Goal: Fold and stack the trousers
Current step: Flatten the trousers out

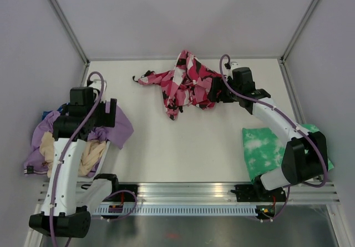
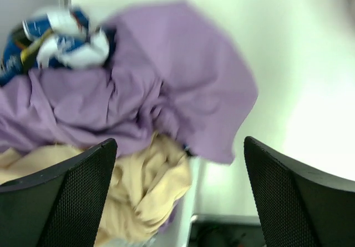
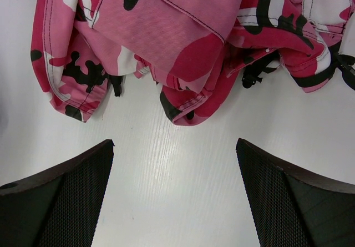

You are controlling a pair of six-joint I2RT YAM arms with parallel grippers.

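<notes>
The trousers (image 1: 186,83), in pink, red, white and black camouflage, lie crumpled at the back middle of the white table (image 1: 183,147). My right gripper (image 1: 217,91) hovers at their right edge, open. In the right wrist view the trousers (image 3: 166,30) fill the top, and the gripper (image 3: 175,141) stands over bare table just short of a hem, nothing between its fingers. My left gripper (image 1: 106,115) is open over the clothes pile at the left. In the blurred left wrist view, that gripper (image 2: 180,140) holds nothing.
A lilac garment (image 1: 119,127) (image 2: 150,80) and a beige one (image 1: 91,155) (image 2: 150,191) are heaped at the table's left edge, with a blue-and-white item (image 2: 61,36) behind them. A folded green-and-white tie-dye garment (image 1: 263,150) lies front right under the right arm.
</notes>
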